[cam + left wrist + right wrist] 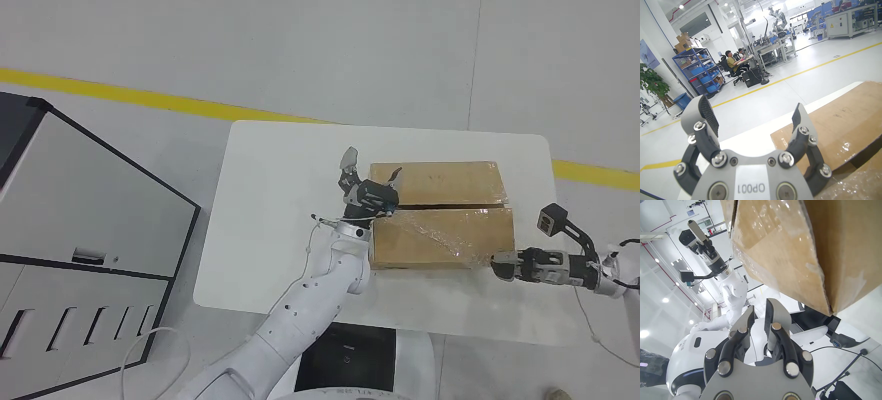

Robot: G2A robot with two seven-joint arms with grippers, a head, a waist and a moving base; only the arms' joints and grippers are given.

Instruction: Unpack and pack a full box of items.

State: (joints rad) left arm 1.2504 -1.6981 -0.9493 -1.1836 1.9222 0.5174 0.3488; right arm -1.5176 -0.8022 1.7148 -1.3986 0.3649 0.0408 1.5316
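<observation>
A closed cardboard box (440,215) lies on the right half of the white table (270,230), its two top flaps meeting at a dark seam and clear tape glinting on the near flap. My left gripper (370,172) stands open at the box's left end, fingers pointing up and holding nothing. The left wrist view shows the left gripper (751,115) with its jaws wide apart beside the box (838,128). My right gripper (500,264) sits at the box's near right corner. Its fingers (761,308) are almost together, empty, just off the box (783,247).
The table's left half is bare white surface. A grey cabinet with dark edges (80,220) stands on the floor left of the table. A yellow line (120,95) crosses the floor beyond it.
</observation>
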